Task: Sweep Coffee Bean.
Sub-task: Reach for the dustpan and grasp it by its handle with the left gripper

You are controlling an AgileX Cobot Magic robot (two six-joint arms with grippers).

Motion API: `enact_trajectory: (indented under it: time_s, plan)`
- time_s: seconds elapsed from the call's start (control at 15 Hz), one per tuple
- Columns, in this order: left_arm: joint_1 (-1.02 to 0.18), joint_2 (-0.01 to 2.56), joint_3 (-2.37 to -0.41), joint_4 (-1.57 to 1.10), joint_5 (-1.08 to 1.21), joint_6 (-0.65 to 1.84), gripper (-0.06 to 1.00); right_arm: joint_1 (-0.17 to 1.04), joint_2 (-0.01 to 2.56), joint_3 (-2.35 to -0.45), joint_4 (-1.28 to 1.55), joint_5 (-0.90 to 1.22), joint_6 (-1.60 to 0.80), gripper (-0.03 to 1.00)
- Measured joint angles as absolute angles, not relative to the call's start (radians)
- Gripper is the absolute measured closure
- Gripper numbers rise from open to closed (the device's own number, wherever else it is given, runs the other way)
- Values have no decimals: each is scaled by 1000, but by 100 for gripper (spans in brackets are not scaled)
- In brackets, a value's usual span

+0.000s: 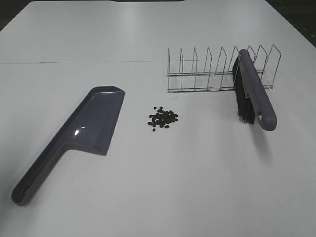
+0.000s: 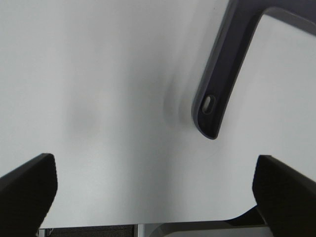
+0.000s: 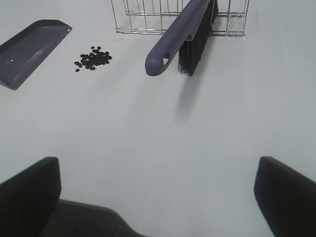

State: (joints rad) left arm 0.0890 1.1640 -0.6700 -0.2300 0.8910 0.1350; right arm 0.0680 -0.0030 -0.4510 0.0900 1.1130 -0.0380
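Observation:
A small cluster of dark coffee beans (image 1: 163,118) lies on the white table, also in the right wrist view (image 3: 92,58). A purple-grey dustpan (image 1: 84,131) lies to their left, its handle pointing to the near left; its handle end shows in the left wrist view (image 2: 217,94). A purple brush (image 1: 254,91) with black bristles leans in a wire rack (image 1: 217,69) to the right; it shows in the right wrist view (image 3: 180,37). My left gripper (image 2: 158,190) is open and empty, near the dustpan handle. My right gripper (image 3: 158,190) is open and empty, well short of the brush.
The wire rack (image 3: 148,17) with several slots stands behind the beans and holds only the brush. The table's near edge (image 2: 148,224) lies just under my left gripper. Neither arm shows in the exterior high view.

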Motion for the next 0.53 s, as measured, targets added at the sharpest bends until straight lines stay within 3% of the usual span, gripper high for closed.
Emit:
enact_trajectory:
  time_s: [0.33,0.53]
  plan:
    - [84,1303,-746,-236,864,137,-5,68,-3,-451,90,1113,-38,-2]
    - [7,1349,-792,-234,851,128,-5,68,-3,-451,90,1113,-38,-2]
